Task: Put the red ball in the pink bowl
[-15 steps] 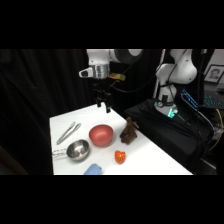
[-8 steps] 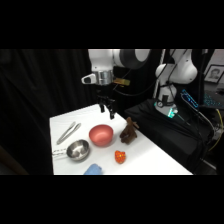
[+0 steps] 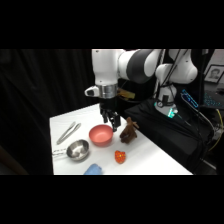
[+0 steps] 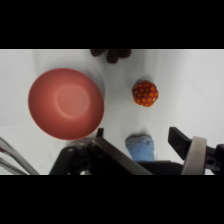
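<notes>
Progress: nothing grasped yet | my tool (image 3: 114, 121) hangs spread and empty above the pink bowl (image 3: 101, 134) mid-tabletop | red ball (image 3: 120, 156) lies loose toward the tabletop's front edge, apart from the bowl | left: pick up, carry, drop.

You are looking at a robotics lab, not a home; a white robot arm (image 3: 131, 64) reaches over a white table (image 3: 150, 155) hemmed in by black curtains (image 3: 45, 85); beside the arm's base sits dark equipment with a small glowing green light (image 3: 173, 113) and loose cables (image 3: 207, 120); the table holds only staged props, such as a metal bowl (image 3: 78, 149) and tongs (image 3: 68, 132).
</notes>
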